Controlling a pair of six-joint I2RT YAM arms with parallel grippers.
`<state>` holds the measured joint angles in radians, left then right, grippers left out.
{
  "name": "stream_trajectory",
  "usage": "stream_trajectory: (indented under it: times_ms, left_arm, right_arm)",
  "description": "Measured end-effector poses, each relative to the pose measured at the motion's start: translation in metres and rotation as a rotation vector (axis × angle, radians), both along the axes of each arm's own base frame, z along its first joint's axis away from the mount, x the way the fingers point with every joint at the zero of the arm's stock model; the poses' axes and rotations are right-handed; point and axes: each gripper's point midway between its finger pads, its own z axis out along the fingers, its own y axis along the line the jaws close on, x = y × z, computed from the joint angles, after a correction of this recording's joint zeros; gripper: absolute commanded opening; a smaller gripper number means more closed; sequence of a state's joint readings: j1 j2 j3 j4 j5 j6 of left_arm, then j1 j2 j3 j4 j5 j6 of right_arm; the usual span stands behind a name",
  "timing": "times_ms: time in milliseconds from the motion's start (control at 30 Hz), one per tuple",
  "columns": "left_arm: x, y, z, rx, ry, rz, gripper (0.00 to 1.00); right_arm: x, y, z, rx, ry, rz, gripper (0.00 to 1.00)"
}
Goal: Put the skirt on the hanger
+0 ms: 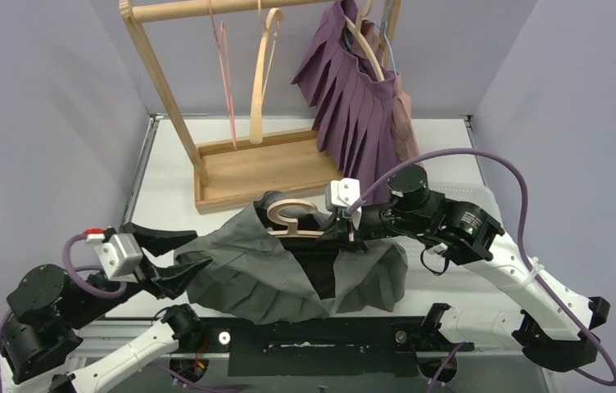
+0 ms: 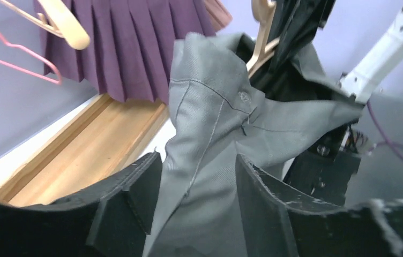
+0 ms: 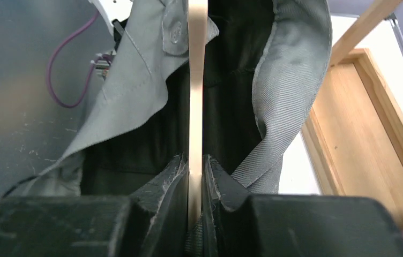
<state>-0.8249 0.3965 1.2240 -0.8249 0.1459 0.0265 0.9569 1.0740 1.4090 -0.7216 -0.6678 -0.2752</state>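
Observation:
The grey pleated skirt (image 1: 255, 262) hangs bunched above the table between the two arms, its dark lining showing in the middle. A pale wooden hanger (image 1: 292, 217) sits at the skirt's waistband, hook open to the right. My right gripper (image 1: 346, 228) is shut on the hanger; in the right wrist view the gripper (image 3: 195, 160) pinches the thin wooden hanger (image 3: 196, 80) edge-on, with the grey waistband (image 3: 296, 64) draped on both sides. My left gripper (image 1: 186, 255) stands open at the skirt's left edge. In the left wrist view the grey skirt (image 2: 215, 123) runs loosely between that gripper's (image 2: 196, 166) spread jaws.
A wooden clothes rack on a tray base (image 1: 264, 168) stands at the back. On it hang a purple pleated skirt (image 1: 358, 106), a pinkish garment (image 1: 405, 115) behind it, an empty wooden hanger (image 1: 262, 74) and a pink wire hanger (image 1: 224, 57).

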Motion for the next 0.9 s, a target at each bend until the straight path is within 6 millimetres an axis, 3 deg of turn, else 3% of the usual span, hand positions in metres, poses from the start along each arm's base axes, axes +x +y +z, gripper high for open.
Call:
stream_trajectory:
  times_ms: [133, 267, 500, 633, 733, 900]
  left_arm:
    - [0.002, 0.01, 0.017, -0.057, -0.013, 0.047, 0.61]
    - [0.011, 0.003, 0.025, -0.034, -0.011, 0.054, 0.59]
    - [0.022, -0.032, -0.012, 0.152, 0.073, -0.041, 0.56]
    - [0.02, -0.039, -0.032, 0.221, 0.124, -0.086, 0.56]
    - [0.015, -0.041, -0.037, 0.234, 0.138, -0.116, 0.54]
    - [0.007, -0.047, -0.047, 0.26, 0.169, -0.175, 0.41]
  right_arm:
    - [0.009, -0.001, -0.006, -0.042, 0.009, -0.039, 0.0]
    - [0.018, 0.008, -0.018, -0.086, 0.015, -0.038, 0.0]
    - [0.018, 0.014, -0.025, -0.108, 0.009, 0.004, 0.0]
    - [0.011, 0.014, -0.016, -0.087, 0.0, 0.048, 0.0]
    - [0.006, 0.013, -0.015, -0.084, 0.005, 0.075, 0.0]
    - [-0.001, 0.012, -0.017, -0.086, 0.011, 0.113, 0.0]
